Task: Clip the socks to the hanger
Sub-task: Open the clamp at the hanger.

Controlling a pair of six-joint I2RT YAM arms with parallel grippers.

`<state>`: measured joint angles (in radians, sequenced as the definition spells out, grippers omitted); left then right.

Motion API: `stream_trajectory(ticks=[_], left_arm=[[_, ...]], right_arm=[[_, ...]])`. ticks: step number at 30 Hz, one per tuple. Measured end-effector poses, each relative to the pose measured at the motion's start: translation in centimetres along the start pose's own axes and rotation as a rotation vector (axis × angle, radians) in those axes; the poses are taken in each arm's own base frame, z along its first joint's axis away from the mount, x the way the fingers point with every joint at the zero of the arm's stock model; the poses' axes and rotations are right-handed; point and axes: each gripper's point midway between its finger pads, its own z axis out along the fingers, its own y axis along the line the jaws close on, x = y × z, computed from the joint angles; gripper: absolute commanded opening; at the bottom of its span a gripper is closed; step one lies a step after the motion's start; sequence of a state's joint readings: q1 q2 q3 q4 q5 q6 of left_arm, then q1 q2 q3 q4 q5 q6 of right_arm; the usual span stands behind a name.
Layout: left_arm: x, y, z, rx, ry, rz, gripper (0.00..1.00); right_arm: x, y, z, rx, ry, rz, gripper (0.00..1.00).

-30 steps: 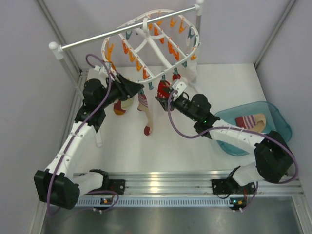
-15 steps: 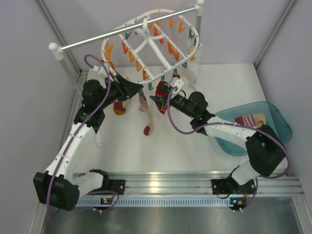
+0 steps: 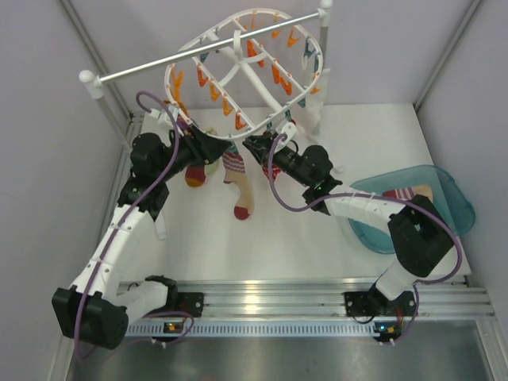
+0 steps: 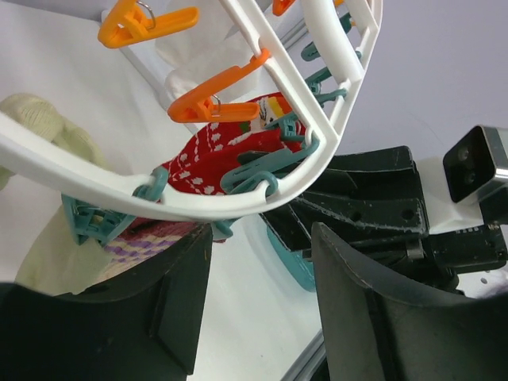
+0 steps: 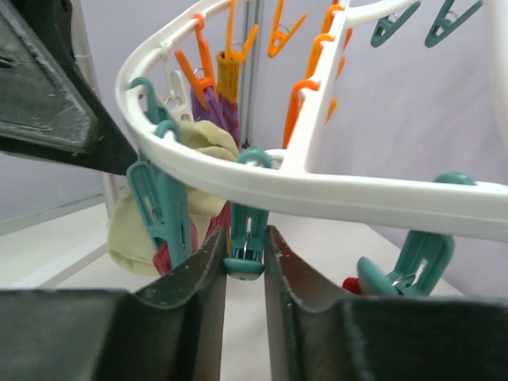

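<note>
Overhead, right fingers tight on teal plastic clip; left fingers apart beside curved white hanger

one white hanger, one metal rail, one blue tub, two robot arms, one red patterned sock, one purple sock and at least two striped cream socks are counted.

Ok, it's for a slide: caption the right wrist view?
Right fingers pinching a teal clip hanging under the white hanger.
</note>
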<state>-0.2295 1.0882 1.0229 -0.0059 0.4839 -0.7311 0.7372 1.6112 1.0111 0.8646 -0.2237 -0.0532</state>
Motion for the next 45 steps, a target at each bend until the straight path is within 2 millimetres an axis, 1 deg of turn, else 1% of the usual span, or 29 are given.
stream_trajectory(ticks=[1, 3, 4, 8, 11, 12, 16, 20, 23, 27, 28, 29, 31, 35, 36, 40, 45], left_arm=[[0.0, -0.1, -0.1, 0.004, 0.001, 0.006, 0.57], [0.0, -0.6, -0.5, 0.022, 0.001, 0.039, 0.57], [-0.1, -1.0, -0.8, 0.038, -0.001, 0.065, 0.57], [-0.6, -3.0, -2.2, 0.105, -0.018, 0.189, 0.57], [-1.1, -4.4, -2.9, 0.155, -0.026, 0.266, 0.56], [-1.1, -4.7, -3.0, 0.165, -0.027, 0.281, 0.54], [-0.3, -5.4, -2.7, 0.198, -0.003, 0.324, 0.51], [1.2, -6.0, -1.5, 0.217, 0.031, 0.353, 0.49], [2.1, -6.3, -0.6, 0.21, 0.038, 0.37, 0.47], [2.2, -6.1, 0.3, 0.167, 0.012, 0.385, 0.41], [2.1, -6.0, 0.5, 0.154, 0.002, 0.388, 0.4], [2.1, -5.9, 0.8, 0.141, -0.007, 0.392, 0.35], [2.0, -5.6, 1.2, 0.114, -0.024, 0.401, 0.32], [1.9, -5.1, 1.9, 0.078, -0.038, 0.4, 0.29], [2.0, -5.0, 2.0, 0.072, -0.038, 0.395, 0.27], [1.9, -4.7, 2.2, 0.042, -0.05, 0.37, 0.28], [1.7, -4.5, 2.2, 0.018, -0.063, 0.347, 0.29]], right_arm=[[0.0, -0.1, 0.0, 0.003, 0.001, -0.004, 0.11], [0.1, -0.1, -0.1, 0.005, 0.009, -0.014, 0.05], [0.1, -0.1, -0.2, 0.001, 0.017, -0.02, 0.0], [-0.3, 0.2, -0.9, -0.021, 0.075, -0.039, 0.0], [-1.1, 0.3, -0.7, -0.039, 0.128, -0.045, 0.0], [-1.5, 0.2, -0.5, -0.043, 0.145, -0.042, 0.0], [-2.5, 0.3, -0.2, -0.062, 0.235, -0.025, 0.0], [-2.4, 0.7, -0.6, -0.081, 0.316, 0.006, 0.0], [-1.6, 1.1, -1.2, -0.094, 0.357, 0.03, 0.0], [-0.8, 1.7, -1.7, -0.106, 0.4, 0.077, 0.0], [-0.7, 1.8, -1.8, -0.108, 0.403, 0.088, 0.0], [-0.7, 1.9, -1.8, -0.11, 0.405, 0.101, 0.0], [-0.8, 2.1, -1.8, -0.111, 0.407, 0.127, 0.0], [-1.2, 2.4, -1.8, -0.109, 0.407, 0.178, 0.0], [-1.3, 2.5, -1.7, -0.107, 0.407, 0.189, 0.0], [-1.8, 2.5, -1.6, -0.099, 0.403, 0.22, 0.0], [-1.8, 2.5, -1.6, -0.098, 0.401, 0.23, 0.0]])
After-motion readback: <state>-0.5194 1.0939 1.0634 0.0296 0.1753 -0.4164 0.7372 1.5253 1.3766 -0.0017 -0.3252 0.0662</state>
